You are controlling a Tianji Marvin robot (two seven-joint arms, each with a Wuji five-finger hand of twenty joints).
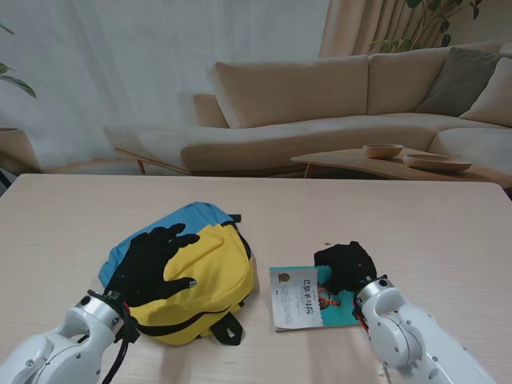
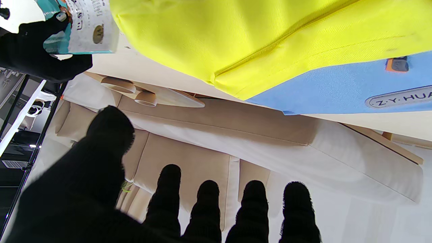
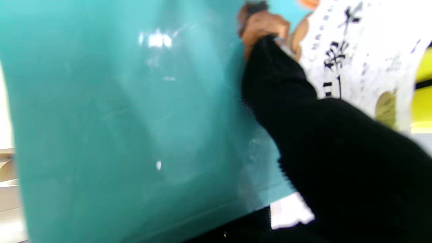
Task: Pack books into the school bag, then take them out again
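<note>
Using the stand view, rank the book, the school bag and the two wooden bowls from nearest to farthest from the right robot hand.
1. Book: in the right robot hand, which grips it.
2. School bag: to its left, on the table.
3. Wooden bowls: farthest, on the low table by the sofa; too close to rank apart.

Left hand (image 1: 152, 260) is spread flat, palm down, black-gloved fingers (image 2: 207, 202) fanned toward 1 o'clock, forearm coming up from 7 o'clock. Right hand (image 1: 346, 266) is curled, palm down, thumb (image 3: 270, 74) pressed out ahead, white forearm running back to 5 o'clock.
</note>
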